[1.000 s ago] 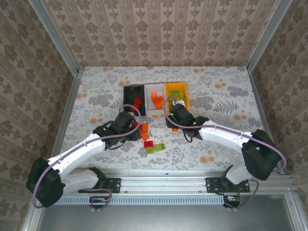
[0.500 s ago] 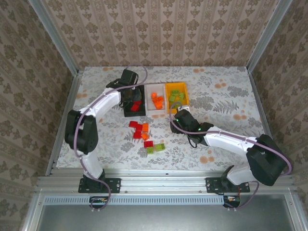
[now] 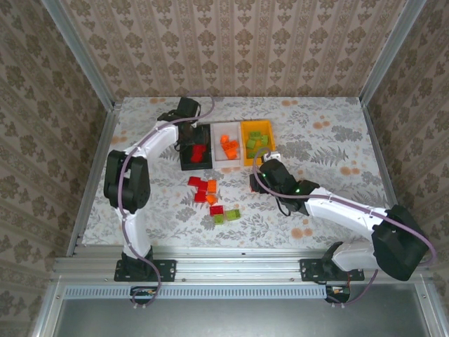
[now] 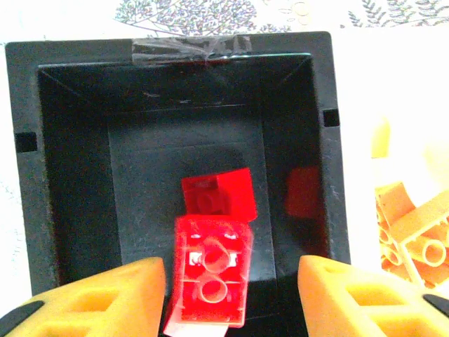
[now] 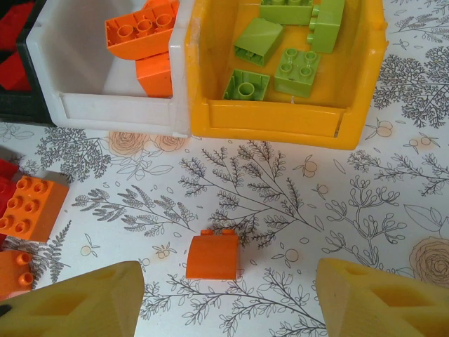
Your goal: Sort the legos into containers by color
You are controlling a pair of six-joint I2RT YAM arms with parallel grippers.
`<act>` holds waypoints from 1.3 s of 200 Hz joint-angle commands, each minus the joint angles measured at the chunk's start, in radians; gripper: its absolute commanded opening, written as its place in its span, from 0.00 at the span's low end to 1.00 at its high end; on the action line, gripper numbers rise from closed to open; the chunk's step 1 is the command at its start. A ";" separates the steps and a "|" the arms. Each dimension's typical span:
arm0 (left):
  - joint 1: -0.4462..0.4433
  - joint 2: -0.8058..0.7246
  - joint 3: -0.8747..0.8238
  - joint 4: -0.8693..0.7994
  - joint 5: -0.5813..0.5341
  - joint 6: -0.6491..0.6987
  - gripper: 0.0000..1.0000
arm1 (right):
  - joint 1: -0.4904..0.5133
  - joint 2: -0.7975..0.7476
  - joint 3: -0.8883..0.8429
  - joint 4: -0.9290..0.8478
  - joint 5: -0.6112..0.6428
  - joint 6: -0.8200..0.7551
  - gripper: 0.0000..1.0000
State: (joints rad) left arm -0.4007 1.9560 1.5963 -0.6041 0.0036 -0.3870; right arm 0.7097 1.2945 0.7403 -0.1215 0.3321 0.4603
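A floral tablecloth (image 3: 330, 133) lies between wallpapered walls (image 3: 238, 42) and seemingly metal rails (image 3: 238, 261).

We see three bins abreast near the far edge of the table (image 3: 330, 140): black bin (image 4: 70, 53) holding red bricks (image 4: 210, 281), white bin (image 5: 116, 105) orange bricks (image 5: 144, 28), orange-yellow bin (image 5: 280, 130) green bricks (image 5: 295, 70) (loose bricks (image 3: 205, 189) nearer).

The left arm (image 3: 151, 144) stretches far forward, bent sharply at the elbow, and the left hand (image 4: 230, 288) points down at a slant with its fingers spread wide. The right arm (image 3: 344, 207) lies low, reaching forward and leftward; the right hand (image 5: 228, 295) is spread wide too.
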 commanded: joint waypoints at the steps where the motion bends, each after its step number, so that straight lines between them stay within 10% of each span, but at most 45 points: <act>1: -0.007 -0.119 -0.041 -0.014 -0.009 0.019 0.67 | -0.006 -0.035 -0.010 -0.024 -0.012 0.007 0.67; 47: -0.048 -0.363 -0.329 0.071 0.036 -0.047 0.73 | -0.006 -0.057 0.012 -0.058 0.014 -0.020 0.67; 106: -0.347 -0.568 -0.760 0.262 0.027 -0.359 0.88 | -0.011 0.045 -0.034 0.058 0.118 -0.056 0.72; 176: -0.554 -0.499 -0.797 0.249 -0.145 -0.527 0.84 | -0.027 0.077 -0.036 0.039 0.112 -0.062 0.73; 260: -0.588 -0.404 -0.782 0.234 -0.212 -0.552 0.64 | -0.046 0.016 -0.067 0.042 0.118 -0.055 0.73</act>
State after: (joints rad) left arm -0.9771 1.5654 0.7986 -0.3466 -0.1528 -0.9237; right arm 0.6678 1.3342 0.6823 -0.0849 0.4236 0.4149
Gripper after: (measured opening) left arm 0.649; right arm 0.735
